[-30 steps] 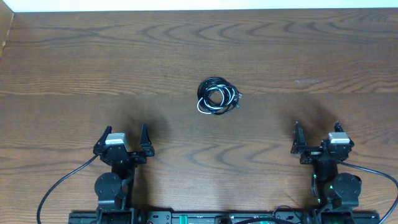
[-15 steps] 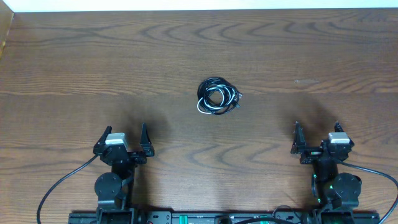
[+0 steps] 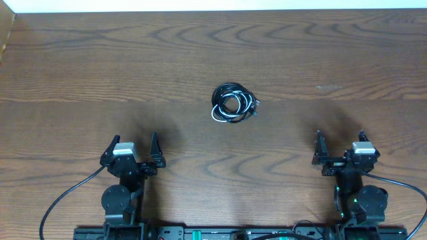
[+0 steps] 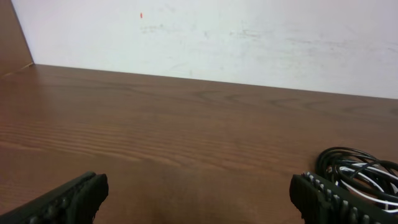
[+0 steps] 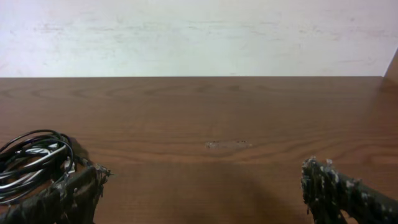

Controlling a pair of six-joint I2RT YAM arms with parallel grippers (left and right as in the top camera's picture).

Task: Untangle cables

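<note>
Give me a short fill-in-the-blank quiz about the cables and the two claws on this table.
The cables form one bundle: several black, one ____.
The left claw and the right claw both stand ____.
The table is made of ____.
Missing words: white; open; wood.

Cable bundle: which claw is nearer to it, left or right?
Left, but only marginally; it is close to a tie. The cable bundle lies ahead and to the right of the left claw, and ahead and to the left of the right claw.
</note>
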